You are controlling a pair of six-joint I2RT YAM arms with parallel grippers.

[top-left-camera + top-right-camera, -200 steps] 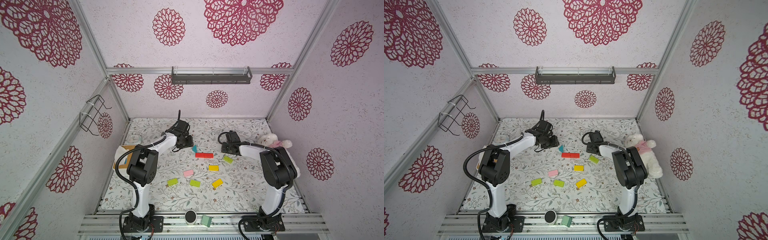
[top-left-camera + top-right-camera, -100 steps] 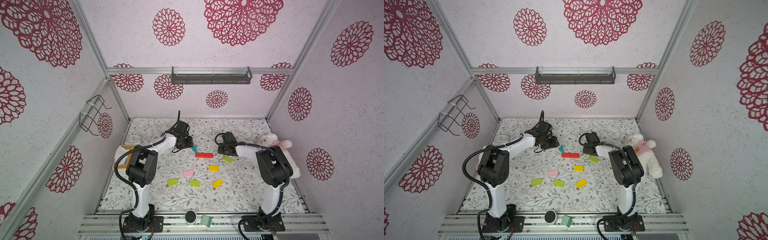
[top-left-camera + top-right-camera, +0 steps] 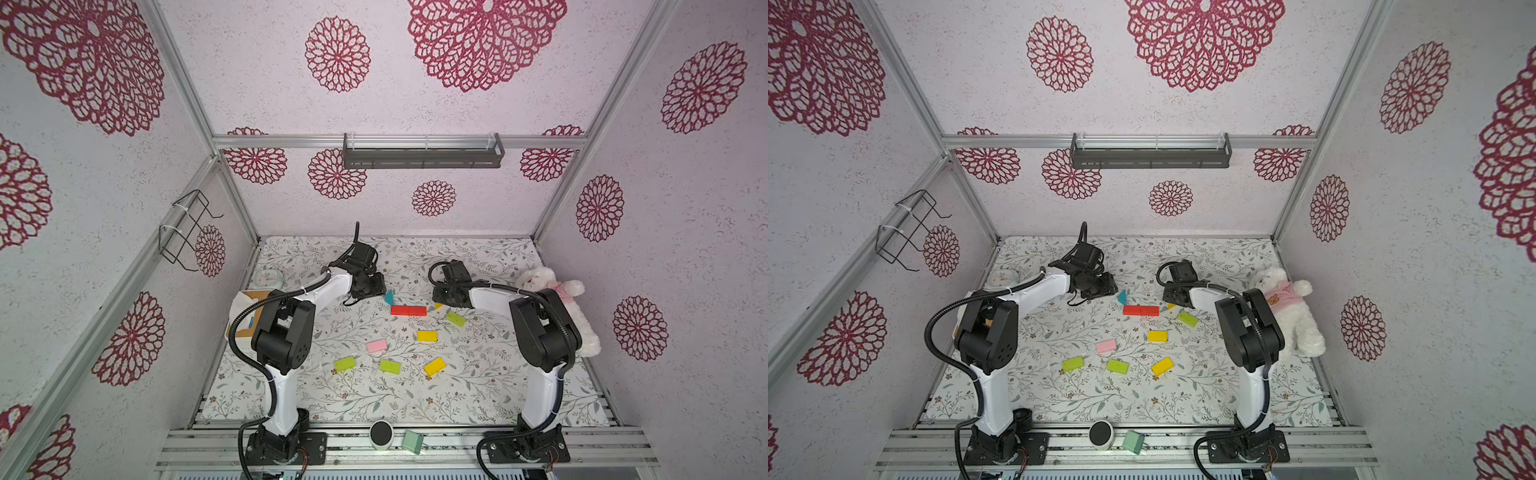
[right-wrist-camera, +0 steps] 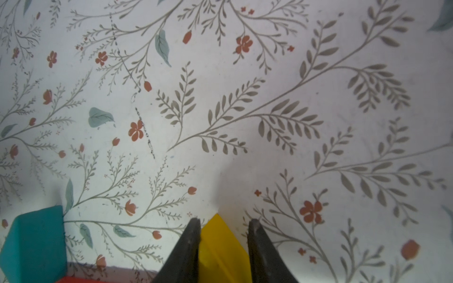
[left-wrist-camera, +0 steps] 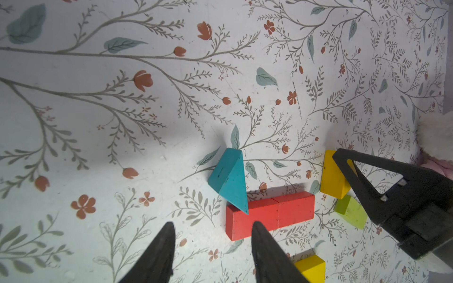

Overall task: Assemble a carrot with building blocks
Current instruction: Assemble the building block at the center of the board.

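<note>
the yellow triangle [image 4: 220,247] lies between the narrow fingers of the right gripper [image 4: 224,226], tip pointing ahead; grip unclear. the left gripper [image 5: 213,227] gapes empty near the teal triangle [image 5: 229,178].

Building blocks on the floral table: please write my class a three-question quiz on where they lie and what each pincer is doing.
1. True or false: the left pincer is holding the teal triangle.
2. Which block sits between the fingers of the right pincer?
A. pink block
B. yellow triangle
C. red block
3. Count: how many lime-green blocks lie on the table in a top view?

Key:
1. False. Its jaws stand apart with nothing between them, and the triangle lies beyond the tips.
2. B.
3. Three.
</note>
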